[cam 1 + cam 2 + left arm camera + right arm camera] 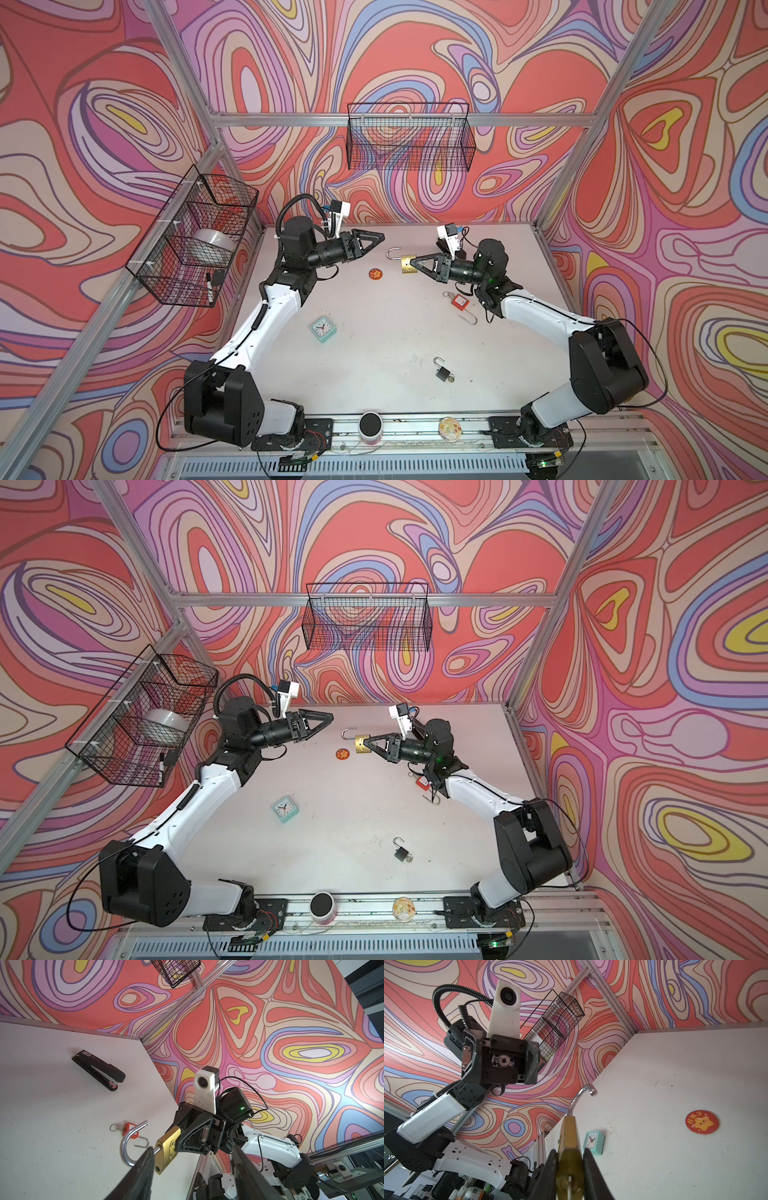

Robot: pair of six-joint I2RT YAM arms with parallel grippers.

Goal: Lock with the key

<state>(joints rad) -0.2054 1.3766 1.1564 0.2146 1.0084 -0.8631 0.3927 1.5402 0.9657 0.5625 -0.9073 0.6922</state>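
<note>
Three padlocks are in sight, and only the brass padlock [409, 264] is in hand. The right gripper [415, 262] holds it off the table [374, 332], its fingers pinching the body from both sides at the keyhole end. The shackle [392, 252] is swung open, its free end clear of the body, so the lock is not closed. A bright stub [569, 1183] shows at the keyhole in the right wrist view; it may be a key, but that cannot be told.

The left gripper [376, 239] hangs near the shackle with its fingers spread and nothing between them, apparently not touching it. A red padlock [459, 300] and a black padlock [443, 372] lie open on the table, untouched.

Picking up looks done. Pushing the shackle home and turning a key are left, so the task seems less than halfway along.
</note>
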